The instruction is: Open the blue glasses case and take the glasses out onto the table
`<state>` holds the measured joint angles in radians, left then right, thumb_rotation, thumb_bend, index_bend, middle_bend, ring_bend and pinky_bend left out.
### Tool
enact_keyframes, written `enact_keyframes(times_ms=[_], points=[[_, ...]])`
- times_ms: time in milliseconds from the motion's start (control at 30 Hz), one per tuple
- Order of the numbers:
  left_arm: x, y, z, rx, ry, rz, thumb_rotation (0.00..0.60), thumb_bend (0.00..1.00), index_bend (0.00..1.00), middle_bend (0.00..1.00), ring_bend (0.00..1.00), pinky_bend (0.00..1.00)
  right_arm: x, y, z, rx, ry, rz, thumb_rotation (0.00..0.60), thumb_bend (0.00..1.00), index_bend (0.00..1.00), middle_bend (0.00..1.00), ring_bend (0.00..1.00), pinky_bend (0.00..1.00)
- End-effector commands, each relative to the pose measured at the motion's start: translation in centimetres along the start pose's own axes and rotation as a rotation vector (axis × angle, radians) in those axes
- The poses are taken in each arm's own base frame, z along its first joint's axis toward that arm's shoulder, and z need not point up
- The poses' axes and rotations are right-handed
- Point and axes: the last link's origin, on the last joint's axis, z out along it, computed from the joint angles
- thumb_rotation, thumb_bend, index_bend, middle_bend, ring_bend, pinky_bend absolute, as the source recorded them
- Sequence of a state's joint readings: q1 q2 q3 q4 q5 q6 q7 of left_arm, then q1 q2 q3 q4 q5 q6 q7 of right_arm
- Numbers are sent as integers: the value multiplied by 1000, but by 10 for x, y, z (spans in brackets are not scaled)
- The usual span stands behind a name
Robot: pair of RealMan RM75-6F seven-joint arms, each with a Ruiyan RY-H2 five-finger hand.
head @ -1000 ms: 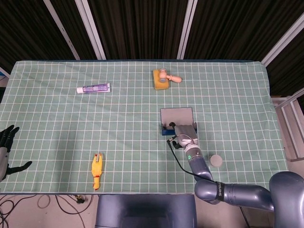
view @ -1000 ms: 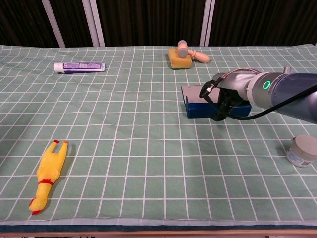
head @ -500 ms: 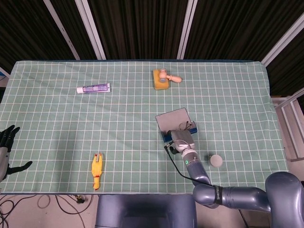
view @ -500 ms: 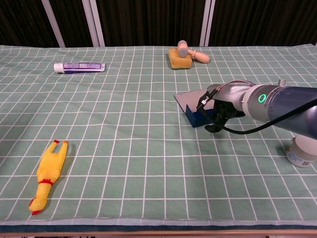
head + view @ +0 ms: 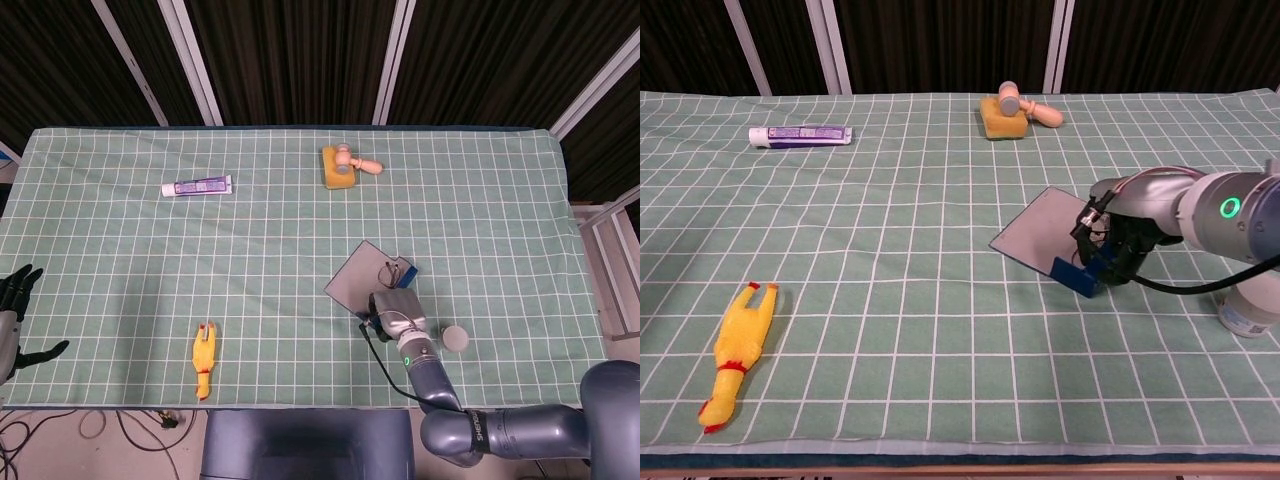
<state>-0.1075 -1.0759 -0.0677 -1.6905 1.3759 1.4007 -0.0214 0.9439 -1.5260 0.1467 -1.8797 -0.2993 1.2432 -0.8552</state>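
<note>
The blue glasses case (image 5: 407, 271) lies open right of the table's middle, turned at an angle, its grey lid (image 5: 355, 279) flat toward the left. Thin glasses (image 5: 392, 268) show inside the blue base. My right hand (image 5: 396, 307) sits at the case's near end and grips it. In the chest view the lid (image 5: 1032, 231) lies flat, and the right hand (image 5: 1122, 243) curls dark fingers over the blue base (image 5: 1078, 276). My left hand (image 5: 12, 312) hangs at the table's left edge, fingers spread, holding nothing.
A small white jar (image 5: 456, 338) stands just right of my right hand, also seen in the chest view (image 5: 1247, 304). A yellow rubber chicken (image 5: 204, 361) lies front left. A toothpaste tube (image 5: 197, 186) and a yellow sponge with a wooden mallet (image 5: 341, 166) lie at the back.
The case has swung round and slid toward the front right with my right hand. Its lid now points left at an angle. The left hand has not moved.
</note>
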Motion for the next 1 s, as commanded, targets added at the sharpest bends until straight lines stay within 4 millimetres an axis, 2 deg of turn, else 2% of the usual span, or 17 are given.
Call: enact_keyframes(times_ms=[33,367,700,1000], points=[[0,0,0,0,0,-1,600,0,0,0,0,0,-2,12,-7,-59,-30,-38,600,449,475,925,1000,914],[0,0,0,8,-8,-4,600,0,0,0,0,0,-7,39,-12,-165,-109,-104,600,449,475,925,1000,914],[0,0,0,12,-9,-9,600,0,0,0,0,0,-3,60,-17,-234,-99,-156,600,448,475,924,1000,914],[4,-3,1,25,6,-14,600,0,0,0,0,0,-9,87,-9,-351,-144,-194,600,448,475,925,1000,914]])
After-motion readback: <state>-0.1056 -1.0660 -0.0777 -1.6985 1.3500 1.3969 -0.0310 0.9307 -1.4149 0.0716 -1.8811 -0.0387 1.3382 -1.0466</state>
